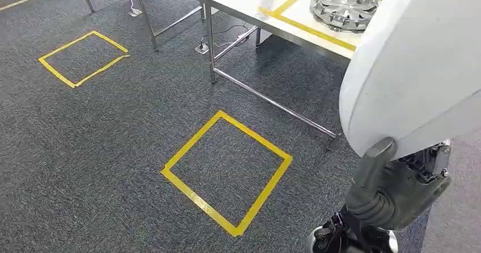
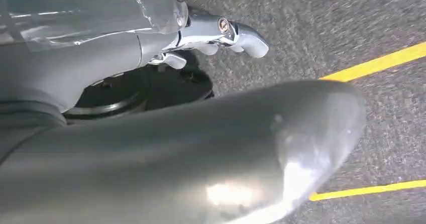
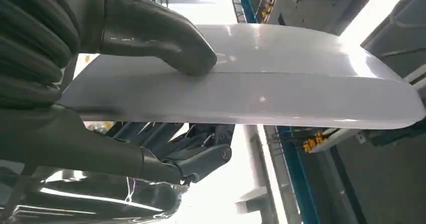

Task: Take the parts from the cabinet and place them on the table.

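Note:
My right hand (image 1: 397,190) grips a large white curved panel (image 1: 420,66) at the right of the head view, its thumb pressed on the panel's lower edge. In the right wrist view the thumb (image 3: 150,33) lies on the panel's (image 3: 276,83) glossy face and the dark fingers (image 3: 150,163) curl beneath it. A silver wheel cover (image 1: 344,6) lies on the white table (image 1: 249,3) ahead, inside yellow tape lines. My left hand (image 2: 166,148) hangs over the carpet with nothing in it, fingers apart.
Three yellow tape squares mark the grey carpet, one close in front (image 1: 227,171) and two far left (image 1: 83,57). The table's metal legs and floor rail (image 1: 272,101) stand beneath the tabletop. Another metal frame (image 1: 144,9) stands at the back left.

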`<act>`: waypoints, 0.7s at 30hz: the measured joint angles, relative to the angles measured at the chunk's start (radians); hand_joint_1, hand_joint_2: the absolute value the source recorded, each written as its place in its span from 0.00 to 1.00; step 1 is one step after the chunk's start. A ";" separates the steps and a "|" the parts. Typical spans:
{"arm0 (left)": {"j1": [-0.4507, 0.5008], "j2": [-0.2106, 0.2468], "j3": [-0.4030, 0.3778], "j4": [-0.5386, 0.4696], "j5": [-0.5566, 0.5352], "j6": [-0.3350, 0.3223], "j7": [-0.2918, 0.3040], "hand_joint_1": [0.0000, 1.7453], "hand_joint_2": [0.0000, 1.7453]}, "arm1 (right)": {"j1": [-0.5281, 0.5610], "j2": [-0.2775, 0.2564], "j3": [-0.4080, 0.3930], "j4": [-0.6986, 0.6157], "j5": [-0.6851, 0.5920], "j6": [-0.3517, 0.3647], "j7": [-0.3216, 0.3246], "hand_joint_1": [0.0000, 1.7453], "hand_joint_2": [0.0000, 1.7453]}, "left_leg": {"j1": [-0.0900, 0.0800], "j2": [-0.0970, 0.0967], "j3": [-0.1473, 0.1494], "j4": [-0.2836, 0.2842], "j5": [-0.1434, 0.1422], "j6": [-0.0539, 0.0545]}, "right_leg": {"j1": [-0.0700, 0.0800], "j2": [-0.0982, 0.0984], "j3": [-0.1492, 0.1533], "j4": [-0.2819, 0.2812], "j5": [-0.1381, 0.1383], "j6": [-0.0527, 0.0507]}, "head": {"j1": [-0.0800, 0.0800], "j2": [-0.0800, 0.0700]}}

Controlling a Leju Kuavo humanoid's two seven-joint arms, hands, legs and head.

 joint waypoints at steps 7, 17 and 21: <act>0.003 0.011 0.000 0.000 -0.003 0.001 0.000 0.00 0.00 | 0.000 -0.001 0.003 -0.001 -0.010 -0.008 0.001 1.00 1.00 | -0.003 -0.057 -0.149 0.293 -0.121 -0.019 | -0.018 0.007 0.029 -0.045 0.025 0.009 | -0.001 0.000; 0.004 0.013 0.001 0.001 -0.003 0.014 -0.005 0.00 0.00 | 0.006 -0.005 0.003 -0.001 -0.009 0.007 0.001 1.00 1.00 | 0.005 -0.064 -0.017 0.006 0.020 0.012 | -0.027 0.019 0.003 0.009 -0.010 0.054 | 0.009 0.000; 0.007 0.015 0.001 0.001 -0.015 0.011 -0.023 0.00 0.00 | 0.006 -0.006 0.003 0.001 -0.008 0.009 0.001 1.00 1.00 | 0.003 -0.055 -0.026 0.006 0.021 0.020 | -0.030 0.017 -0.128 0.302 -0.145 0.068 | 0.021 0.000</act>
